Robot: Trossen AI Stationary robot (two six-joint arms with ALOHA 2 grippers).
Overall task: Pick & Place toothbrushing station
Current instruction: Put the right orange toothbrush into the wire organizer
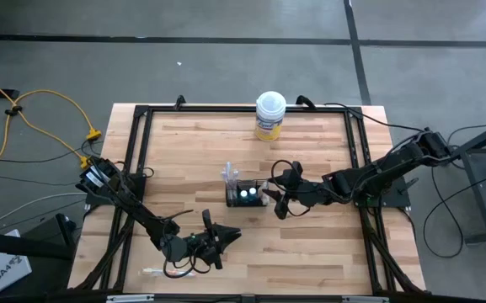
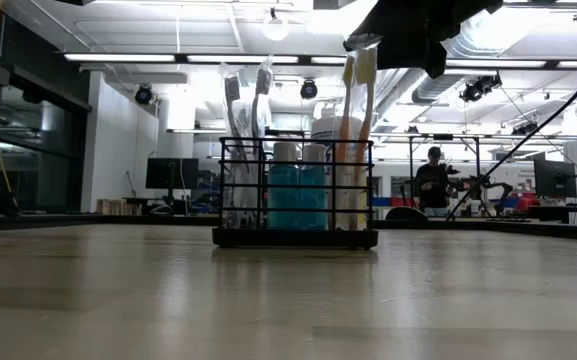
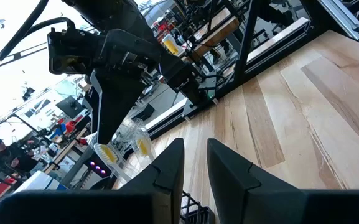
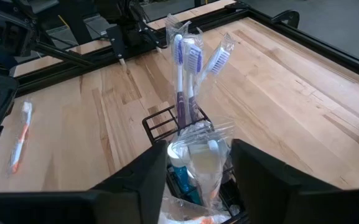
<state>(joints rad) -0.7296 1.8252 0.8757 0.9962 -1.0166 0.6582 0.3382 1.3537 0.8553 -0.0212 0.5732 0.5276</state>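
High view: the black wire holder (image 1: pixel 245 194) stands near the middle of the wooden table (image 1: pixel 310 261), with two white-capped tubes inside it and wrapped toothbrushes (image 1: pixel 230 174) sticking out on its left side. The right gripper (image 1: pixel 269 199) reaches in from the right and sits just beside the holder's right end. The left gripper (image 1: pixel 224 241) waits near the front edge, well apart from the holder. A yellow tub with a white lid (image 1: pixel 269 115) stands at the far edge. A loose toothbrush (image 1: pixel 168 271) lies on the table at the near left.

Low view: the holder (image 2: pixel 295 196) stands upright on the table, teal tubes (image 2: pixel 298 187) in the middle, pale toothbrushes at both ends. The right gripper (image 2: pixel 408 35) hangs dark above its right end, over two orange-handled brushes (image 2: pixel 357 130). A person (image 2: pixel 432 180) stands far back in the room.

Left wrist view: the left gripper (image 3: pixel 195 163) has its fingers close together with a narrow gap and nothing between them; the right arm (image 3: pixel 114 68) shows farther off.

Right wrist view: the right gripper (image 4: pixel 198 171) has its fingers spread wide, straddling plastic-wrapped brush tops (image 4: pixel 199 149) at the holder's end; whether they press the wrapping I cannot tell. Purple brushes (image 4: pixel 185 71) rise at the holder's far end.
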